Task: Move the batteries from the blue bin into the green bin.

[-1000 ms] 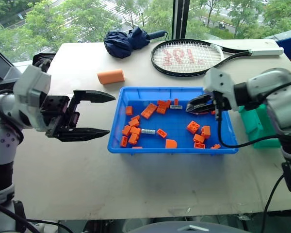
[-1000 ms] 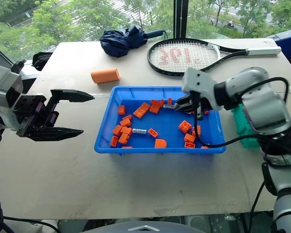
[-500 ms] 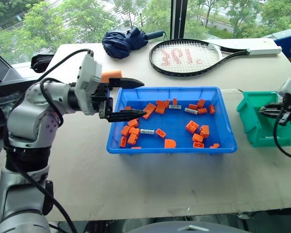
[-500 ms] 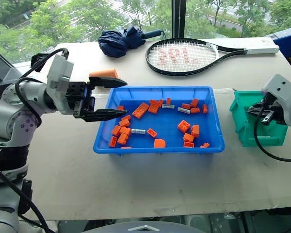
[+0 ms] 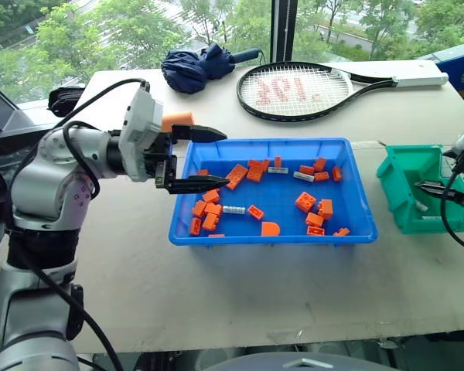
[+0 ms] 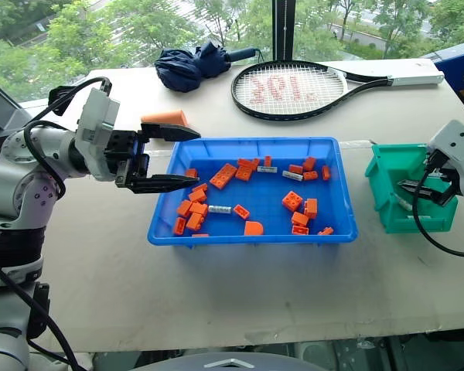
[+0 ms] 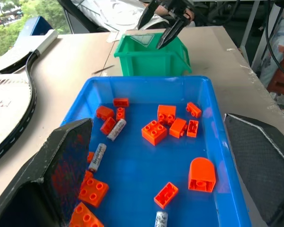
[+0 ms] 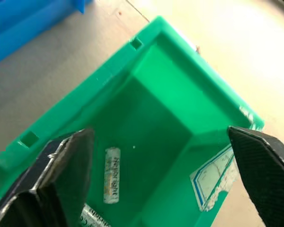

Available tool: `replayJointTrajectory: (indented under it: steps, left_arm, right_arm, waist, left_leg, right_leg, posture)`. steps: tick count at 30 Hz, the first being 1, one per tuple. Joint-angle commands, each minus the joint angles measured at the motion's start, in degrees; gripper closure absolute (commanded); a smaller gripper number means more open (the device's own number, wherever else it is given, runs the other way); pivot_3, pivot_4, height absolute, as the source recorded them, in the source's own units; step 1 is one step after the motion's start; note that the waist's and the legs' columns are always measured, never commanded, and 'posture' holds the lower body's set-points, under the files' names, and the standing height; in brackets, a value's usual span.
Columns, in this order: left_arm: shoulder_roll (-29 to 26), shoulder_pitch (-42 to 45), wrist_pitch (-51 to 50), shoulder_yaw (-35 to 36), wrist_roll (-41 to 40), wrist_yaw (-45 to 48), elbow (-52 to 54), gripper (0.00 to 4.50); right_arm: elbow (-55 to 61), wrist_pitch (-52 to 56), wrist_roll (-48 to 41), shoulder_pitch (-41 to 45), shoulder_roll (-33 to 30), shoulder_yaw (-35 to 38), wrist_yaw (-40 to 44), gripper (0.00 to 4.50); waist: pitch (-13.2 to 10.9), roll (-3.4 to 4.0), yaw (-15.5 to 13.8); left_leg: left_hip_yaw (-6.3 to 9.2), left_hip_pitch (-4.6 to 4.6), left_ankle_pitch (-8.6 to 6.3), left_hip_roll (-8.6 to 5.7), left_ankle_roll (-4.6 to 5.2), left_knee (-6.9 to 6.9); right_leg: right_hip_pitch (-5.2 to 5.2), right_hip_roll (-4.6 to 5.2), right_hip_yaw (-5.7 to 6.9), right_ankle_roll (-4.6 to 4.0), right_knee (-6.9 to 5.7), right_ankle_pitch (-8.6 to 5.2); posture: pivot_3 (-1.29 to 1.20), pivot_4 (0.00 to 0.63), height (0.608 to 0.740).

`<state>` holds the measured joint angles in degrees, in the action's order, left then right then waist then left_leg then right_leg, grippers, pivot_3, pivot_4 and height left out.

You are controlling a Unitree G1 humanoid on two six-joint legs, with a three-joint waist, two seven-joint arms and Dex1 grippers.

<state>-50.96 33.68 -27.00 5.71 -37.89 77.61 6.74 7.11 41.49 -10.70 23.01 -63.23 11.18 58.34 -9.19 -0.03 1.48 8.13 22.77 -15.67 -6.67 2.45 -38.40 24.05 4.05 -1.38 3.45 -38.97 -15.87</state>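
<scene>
1. The right gripper (image 6: 417,190) hangs over the green bin (image 6: 387,202) at the right of the table, jaws spread and empty; two batteries (image 8: 111,175) lie on the bin's floor, so a drop looks just done.
2. The left gripper (image 5: 192,158), jaws spread and empty, hovers at the blue bin's (image 5: 267,238) left rim.
3. Three more batteries, (image 7: 97,157), (image 7: 117,129) and (image 7: 160,219), lie among orange bricks (image 7: 154,131).
4. Next, I judge, comes a narrow pinch on one smooth, labelled metal cylinder, avoiding the studded bricks.
5. Both bins are glossy moulded plastic.

Beige table (image 5: 216,294), window (image 5: 139,31) behind, green trees outside, daylight
</scene>
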Motion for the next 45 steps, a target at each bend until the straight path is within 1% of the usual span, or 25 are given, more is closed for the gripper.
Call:
replayJointTrajectory:
  steps: [1,2,4,5,7,8,12,16,19,22,30,31,32,34,35,36,39,41,45]
  left_arm:
    - [-3.87,-3.49,0.79,6.21,-1.94,4.03,-1.15,0.00]
    - [-4.81,-4.73,0.81,7.04,-1.95,4.90,-1.51,0.00]
    - [-6.04,-6.88,1.62,8.34,-1.56,6.23,-1.82,0.00]
    - [-6.89,-8.19,1.62,9.10,-1.37,6.96,-2.04,0.00]
    - [-9.00,-11.48,2.68,10.66,0.16,7.85,-2.13,0.00]
    - [-9.78,-12.95,3.25,11.83,0.21,8.45,-1.94,0.00]
    - [-11.22,-17.64,2.73,16.83,-1.22,8.53,-0.67,0.00]
    - [-11.01,-22.83,2.66,20.62,-2.00,8.84,1.10,0.00]
    - [-10.42,-25.60,2.54,22.19,-2.44,8.45,2.38,0.00]
    - [-9.93,-27.21,2.75,22.91,-2.65,7.65,2.94,0.00]
    - [-9.92,-27.20,4.59,21.73,-1.87,7.32,1.65,0.00]
    - [-9.97,-26.71,4.65,21.41,-1.96,7.22,1.46,0.00]
    - [-10.02,-26.33,4.65,21.18,-2.07,7.21,1.28,0.00]
    - [-10.14,-25.96,4.66,20.92,-2.09,7.43,0.95,0.00]
    - [-10.23,-25.81,4.72,20.77,-1.96,7.64,0.67,0.00]
    - [-10.31,-25.72,4.78,20.65,-1.83,7.79,0.47,0.00]
    - [-10.67,-25.48,5.15,20.23,-1.33,8.14,-0.21,0.00]
    - [-10.87,-25.25,5.47,19.90,-1.10,8.42,-0.67,0.00]
    - [-10.88,-24.25,5.84,19.17,-1.14,8.93,-1.43,0.00]
  right_arm:
    - [12.21,7.59,-7.96,11.22,7.02,-5.38,-1.53,0.14]
    - [13.70,9.37,-9.19,13.17,9.34,-7.20,-2.04,0.14]
    - [15.56,11.88,-10.55,15.77,13.19,-10.15,-3.48,0.14]
    - [16.03,12.46,-11.19,16.99,16.16,-11.88,-4.64,0.14]
    - [16.28,10.47,-7.82,19.59,20.77,-20.12,-6.69,0.14]
    - [15.92,11.14,-7.41,21.10,23.91,-23.31,-7.84,0.14]
    - [12.19,12.12,-6.05,25.83,33.22,-32.41,-9.44,0.14]
    - [6.52,12.34,-5.44,28.38,40.67,-37.24,-10.91,0.14]
    - [1.55,11.57,-3.80,29.34,44.87,-40.50,-11.64,0.14]
    - [-3.35,8.90,-0.59,29.69,47.36,-44.40,-12.23,0.14]
    - [-8.23,4.55,3.98,28.36,49.96,-48.66,-11.09,0.14]
    - [-8.57,4.20,4.42,28.19,50.05,-49.05,-10.85,0.52]
    - [-8.92,4.01,4.78,28.02,50.23,-49.30,-10.79,0.63]
    - [-9.34,3.97,5.38,27.68,50.32,-49.96,-10.34,1.38]
    - [-9.53,3.97,5.73,27.45,50.34,-50.31,-10.09,2.11]
    - [-9.67,3.89,6.06,27.26,50.34,-50.52,-9.90,2.30]
    - [-9.66,4.21,6.61,26.99,50.28,-50.68,-9.41,3.66]
    - [-9.41,5.10,6.60,26.90,50.27,-50.24,-9.22,4.43]
    - [-7.48,6.58,5.48,27.31,49.90,-47.30,-9.28,4.43]
  waist:
    - [0.02,0.05,1.00]
    - [0.03,0.02,1.31]
    - [0.03,0.00,0.88]
    - [0.02,-0.02,0.49]
    - [0.00,-0.07,0.12]
    - [0.00,-0.07,0.12]
    - [0.00,-0.07,0.30]
    - [0.04,-0.14,0.55]
    - [0.05,-0.15,0.93]
    - [0.05,-0.15,1.01]
    - [0.06,-0.15,1.04]
    - [0.06,-0.15,1.05]
    - [0.06,-0.15,1.05]
    - [0.06,-0.15,1.06]
    - [0.06,-0.15,1.07]
    - [0.06,-0.15,1.07]
    - [0.06,-0.15,1.07]
    - [0.06,-0.15,1.07]
    - [0.06,-0.16,1.07]
  left_leg:
    - [-0.01,-0.05,0.01,0.00,-0.01,0.02]
    - [0.00,-0.07,0.02,0.06,-0.03,0.03]
    - [0.06,-0.07,0.03,0.14,-0.06,0.11]
    - [0.10,-0.03,0.03,0.14,-0.06,0.11]
    - [0.16,0.09,0.02,0.09,-0.04,0.05]
    - [0.15,0.11,0.01,0.03,-0.03,0.03]
    - [0.19,0.10,0.03,-0.01,-0.04,-0.01]
    - [0.24,0.09,0.03,-0.01,-0.05,0.00]
    - [0.24,0.08,0.04,-0.01,-0.06,0.01]
    - [0.24,0.05,0.05,-0.01,-0.08,0.02]
    - [0.25,0.04,0.05,-0.01,-0.08,0.03]
    - [0.25,0.04,0.05,-0.01,-0.08,0.03]
    - [0.24,0.04,0.05,-0.01,-0.08,0.03]
    - [0.25,0.04,0.05,-0.01,-0.08,0.03]
    - [0.24,0.04,0.05,-0.01,-0.08,0.03]
    - [0.24,0.04,0.05,-0.01,-0.08,0.03]
    - [0.24,0.04,0.05,-0.01,-0.09,0.03]
    - [0.24,0.04,0.05,-0.01,-0.09,0.03]
    - [0.25,0.04,0.05,-0.01,-0.09,0.03]
  right_leg:
    - [0.00,0.00,-0.03,0.00,-0.03,0.00]
    - [-0.01,-0.03,-0.01,0.00,-0.03,0.00]
    - [0.00,-0.09,0.09,-0.05,0.02,0.02]
    - [0.00,-0.08,0.14,-0.05,0.06,0.02]
    - [0.00,-0.02,0.25,-0.05,0.13,0.02]
    - [0.00,0.02,0.23,-0.05,0.13,0.02]
    - [0.02,0.03,0.24,-0.05,0.05,0.02]
    - [0.01,0.04,0.30,-0.05,0.05,0.02]
    - [0.02,0.02,0.29,-0.05,0.02,0.02]
    - [0.03,0.00,0.29,-0.06,0.01,0.03]
    - [0.08,-0.01,0.30,-0.06,0.01,0.03]
    - [0.08,-0.01,0.30,-0.06,0.01,0.03]
    - [0.09,-0.01,0.30,-0.06,0.01,0.03]
    - [0.08,-0.01,0.30,-0.06,0.01,0.03]
    - [0.08,-0.01,0.30,-0.06,0.01,0.03]
    - [0.09,-0.01,0.29,-0.06,0.01,0.03]
    - [0.09,-0.02,0.30,-0.06,0.01,0.03]
    - [0.09,-0.02,0.30,-0.06,0.01,0.03]
    - [0.09,-0.02,0.30,-0.06,0.01,0.03]
  posture:
    - [0.00,0.150,0.740]
    - [0.00,0.150,0.740]
    - [0.00,0.150,0.740]
    - [0.00,0.150,0.740]
    - [0.00,0.150,0.740]
    - [0.00,0.150,0.740]
    - [0.00,0.150,0.740]
    - [0.00,0.150,0.740]
    - [0.00,0.150,0.740]
    - [0.00,0.150,0.740]
    - [0.00,0.150,0.740]
    - [0.00,0.150,0.740]
    - [0.00,0.150,0.740]
    - [0.00,0.150,0.740]
    - [0.00,0.150,0.740]
    - [0.00,0.150,0.740]
    - [0.00,0.150,0.740]
    - [0.00,0.150,0.740]
    - [0.00,0.150,0.740]
